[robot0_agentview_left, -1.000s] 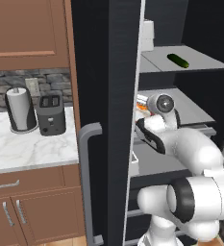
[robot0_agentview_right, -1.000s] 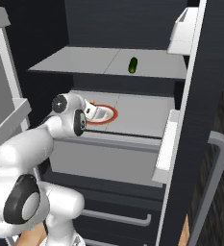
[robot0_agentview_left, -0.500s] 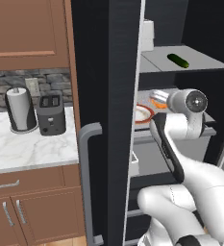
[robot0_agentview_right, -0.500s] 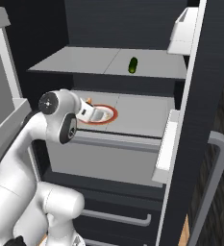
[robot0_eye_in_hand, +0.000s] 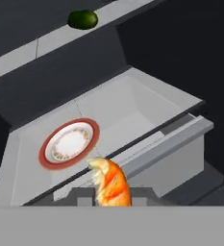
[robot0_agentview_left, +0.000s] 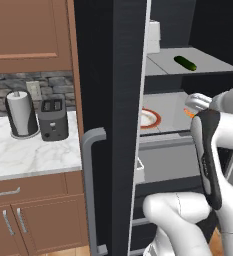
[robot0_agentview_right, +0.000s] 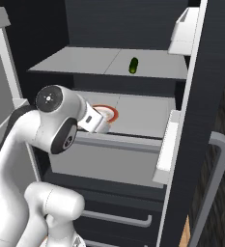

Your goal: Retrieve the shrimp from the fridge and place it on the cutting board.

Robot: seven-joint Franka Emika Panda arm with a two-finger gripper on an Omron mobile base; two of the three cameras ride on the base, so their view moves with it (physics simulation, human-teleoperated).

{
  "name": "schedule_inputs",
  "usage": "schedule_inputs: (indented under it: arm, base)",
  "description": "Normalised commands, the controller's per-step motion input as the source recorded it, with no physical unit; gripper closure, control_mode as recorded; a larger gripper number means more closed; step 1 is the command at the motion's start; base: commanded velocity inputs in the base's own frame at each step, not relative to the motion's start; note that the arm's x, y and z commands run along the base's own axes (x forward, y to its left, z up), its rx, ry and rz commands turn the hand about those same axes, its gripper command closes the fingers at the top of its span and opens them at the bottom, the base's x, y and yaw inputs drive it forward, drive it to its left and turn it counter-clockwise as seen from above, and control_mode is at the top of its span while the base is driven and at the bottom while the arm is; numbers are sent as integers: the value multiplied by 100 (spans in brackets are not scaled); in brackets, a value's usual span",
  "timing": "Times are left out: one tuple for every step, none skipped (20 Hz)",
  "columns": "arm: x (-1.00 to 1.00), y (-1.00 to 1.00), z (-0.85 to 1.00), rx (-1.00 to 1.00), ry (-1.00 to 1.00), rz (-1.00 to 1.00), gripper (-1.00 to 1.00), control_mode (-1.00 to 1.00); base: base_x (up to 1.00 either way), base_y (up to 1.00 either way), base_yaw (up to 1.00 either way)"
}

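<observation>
The scene was rendered with flat, even light and no visible lamp. The marble counter [robot0_agentview_left: 33, 155] and wooden cabinets [robot0_agentview_left: 28, 30] read bright and clear, while the fridge [robot0_agentview_left: 108, 75] door and its inner walls stayed near black with little detail. The grey shelves [robot0_agentview_right: 109, 62] were softly lit from above, and the recess beneath the upper one fell into deep shade. The plate [robot0_eye_in_hand: 69, 144] cast almost no shadow. No glare showed on the white arm [robot0_agentview_right: 32, 144]. Edges were slightly soft and jagged throughout, most of all in the hand view, where the shrimp [robot0_eye_in_hand: 112, 182] looked blurred at close range. Straight lines showed no bending at the borders.
</observation>
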Motion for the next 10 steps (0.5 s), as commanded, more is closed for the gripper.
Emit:
schedule_inputs:
  arm:
    - [-100, -11, 28, 1, 27, 0, 100, -100]
    - [-100, -6, 27, 0, 27, 0, 100, -100]
    - [-100, -1, 31, 0, 27, 0, 100, -100]
    - [-100, 0, 30, 0, 27, 0, 100, -100]
    - [-71, 0, 13, 0, 27, 0, 100, -100]
    - [-49, 0, 11, 0, 18, 0, 100, -100]
    - [-31, 0, 0, 0, 7, 0, 100, -100]
    - [0, -2, 3, 0, 0, -1, 100, -100]
    - [0, 0, 0, 0, 0, 0, 100, -100]
    - [0, 0, 0, 0, 0, 0, 100, -100]
  base:
    - [0, 0, 0]
    - [0, 0, 0]
    - [0, 0, 0]
    - [0, 0, 0]
    - [0, 0, 0]
    - [0, 0, 0]
    - [0, 0, 0]
    - [0, 0, 0]
    - [0, 0, 0]
    - [0, 0, 0]
